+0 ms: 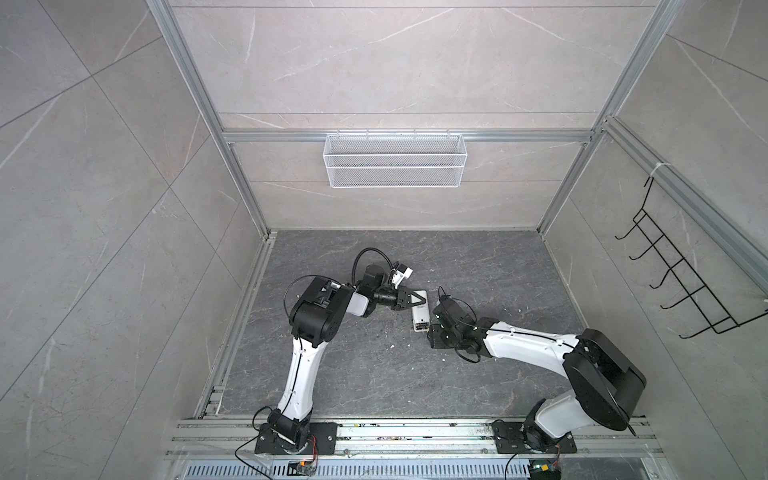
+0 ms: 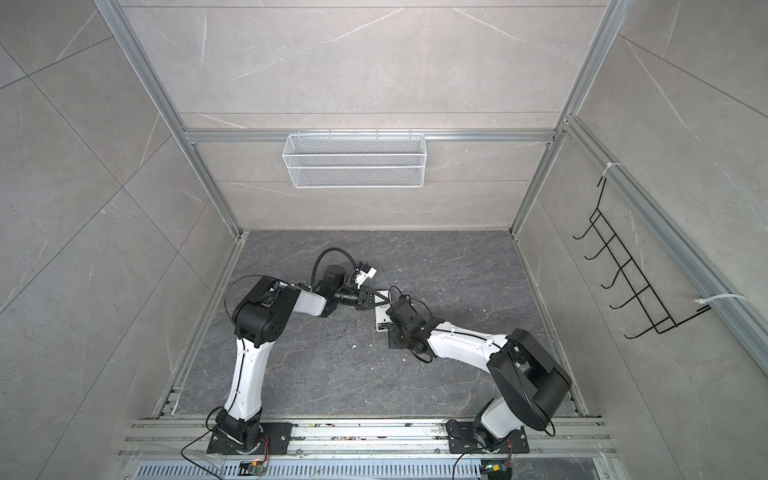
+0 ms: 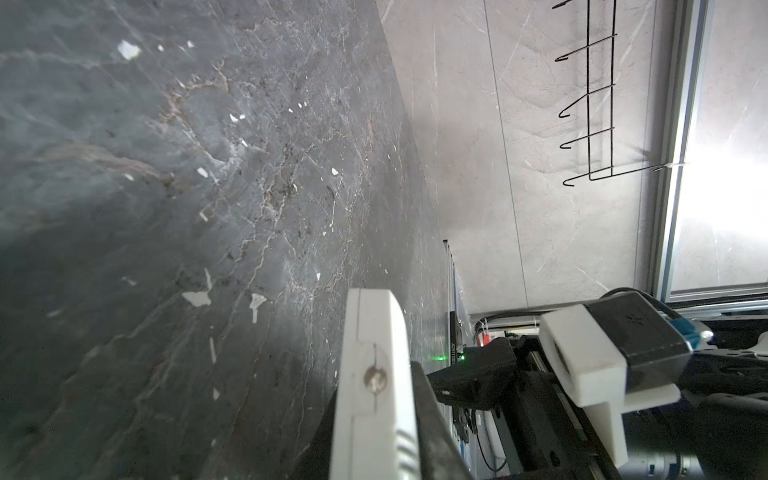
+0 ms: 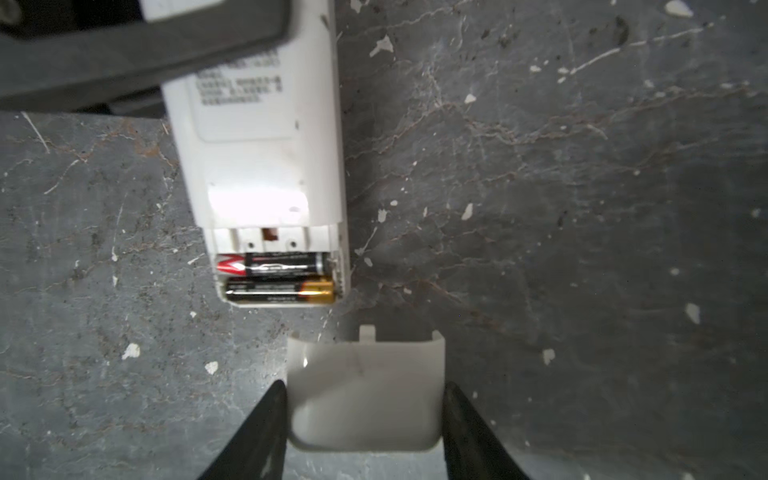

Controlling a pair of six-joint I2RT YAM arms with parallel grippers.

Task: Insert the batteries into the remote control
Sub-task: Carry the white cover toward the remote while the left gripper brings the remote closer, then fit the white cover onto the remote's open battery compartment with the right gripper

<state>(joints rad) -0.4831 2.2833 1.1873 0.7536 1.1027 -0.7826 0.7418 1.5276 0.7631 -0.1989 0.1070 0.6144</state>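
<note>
Right gripper is clamped on the white cover piece — both dark fingers are pressed against its side edges, and its tabbed edge is pointed away from the wrist. Whether the cover piece is lifted off the table or rested on it cannot be told.

Just ahead of the fingertips, past a small gap, the remote control is held back-up above the table. Its open battery compartment is at the end nearest the right gripper. Both batteries are seated in that compartment, side by side and crosswise to the remote control's length. One is marked red at an end; the one nearer the right gripper is marked gold. The compartment is left uncovered.

The far end of the remote control, away from the right gripper, is gripped by the closed left gripper — one finger is laid across the labelled back. In the left wrist view the remote control is seen edge-on between the fingers.

In both top views the remote control is placed between the two grippers, and the right gripper is mostly hidden under its own wrist. White specks are scattered on the table around the remote control and beyond both grippers.
</note>
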